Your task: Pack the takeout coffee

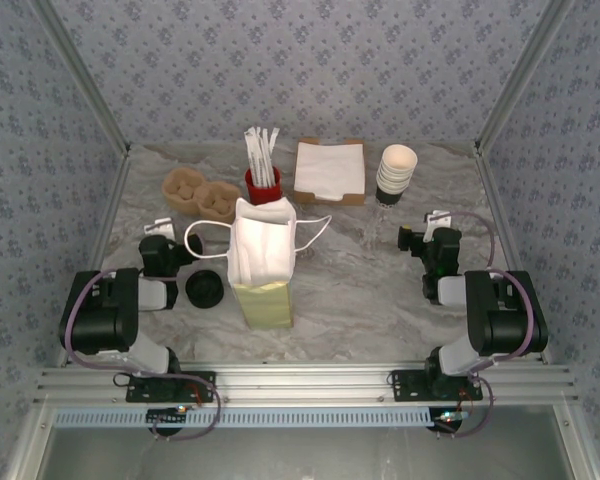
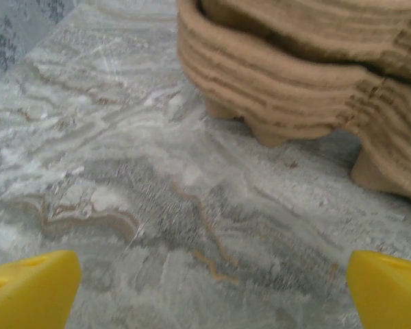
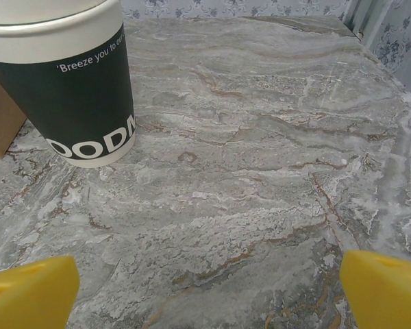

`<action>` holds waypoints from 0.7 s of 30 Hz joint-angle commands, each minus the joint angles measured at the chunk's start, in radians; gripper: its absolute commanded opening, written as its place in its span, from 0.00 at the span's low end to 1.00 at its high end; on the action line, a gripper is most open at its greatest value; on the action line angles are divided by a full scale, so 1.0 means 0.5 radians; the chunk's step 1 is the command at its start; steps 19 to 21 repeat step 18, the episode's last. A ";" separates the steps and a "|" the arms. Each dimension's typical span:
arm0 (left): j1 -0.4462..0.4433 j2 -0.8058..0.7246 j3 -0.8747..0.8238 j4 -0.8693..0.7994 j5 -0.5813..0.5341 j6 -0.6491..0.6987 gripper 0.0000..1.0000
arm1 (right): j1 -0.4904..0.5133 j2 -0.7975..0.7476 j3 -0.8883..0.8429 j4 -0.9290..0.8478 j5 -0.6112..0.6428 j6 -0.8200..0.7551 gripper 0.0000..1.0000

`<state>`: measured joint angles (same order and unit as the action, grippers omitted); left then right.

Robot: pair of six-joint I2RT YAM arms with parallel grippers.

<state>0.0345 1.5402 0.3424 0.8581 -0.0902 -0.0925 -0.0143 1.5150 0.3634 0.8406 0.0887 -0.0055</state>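
The takeout coffee [image 1: 204, 289] stands on the table left of the bag; from above I see its round black lid. The white-and-yellow paper bag [image 1: 260, 270] stands upright at the table's middle, its loop handles spread to both sides. My left gripper [image 1: 160, 240] hovers just behind and left of the coffee, open, with nothing between its yellow fingertips [image 2: 31, 291]. It faces the brown pulp cup carriers [image 2: 294, 68]. On the right side my right gripper [image 1: 427, 238] is open too, empty between its yellow fingertips [image 3: 387, 288].
A stack of paper cups [image 1: 397, 172], dark green outside [image 3: 68, 89], stands back right. Beside it sits a brown tray of white napkins [image 1: 330, 170]. A red cup with white sticks [image 1: 263, 185] and the pulp carriers [image 1: 200, 192] stand behind the bag.
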 commanded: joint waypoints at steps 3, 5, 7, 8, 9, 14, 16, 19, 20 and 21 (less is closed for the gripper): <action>-0.027 -0.013 0.076 0.032 -0.067 0.062 0.99 | -0.014 0.012 0.031 -0.024 0.013 -0.007 1.00; -0.029 -0.013 0.086 0.013 -0.060 0.066 0.99 | -0.014 0.013 0.031 -0.024 0.011 -0.007 1.00; -0.037 -0.015 0.094 0.000 -0.067 0.076 0.99 | -0.014 0.012 0.031 -0.025 0.010 -0.007 1.00; -0.041 -0.015 0.096 -0.006 -0.052 0.082 0.99 | -0.014 0.012 0.033 -0.026 0.011 -0.007 1.00; -0.041 -0.011 0.106 -0.018 -0.027 0.094 0.99 | -0.014 0.013 0.031 -0.025 0.012 -0.007 1.00; -0.039 -0.009 0.125 -0.050 0.042 0.119 0.99 | -0.012 0.013 0.033 -0.025 0.010 -0.006 1.00; -0.041 -0.008 0.125 -0.051 0.045 0.118 0.99 | -0.014 0.011 0.031 -0.026 0.010 -0.007 1.00; -0.039 -0.009 0.124 -0.047 0.042 0.120 0.99 | -0.014 0.012 0.033 -0.026 0.011 -0.007 1.00; -0.039 -0.009 0.124 -0.047 0.042 0.120 0.99 | -0.014 0.012 0.033 -0.026 0.011 -0.007 1.00; -0.039 -0.009 0.124 -0.047 0.042 0.120 0.99 | -0.014 0.012 0.033 -0.026 0.011 -0.007 1.00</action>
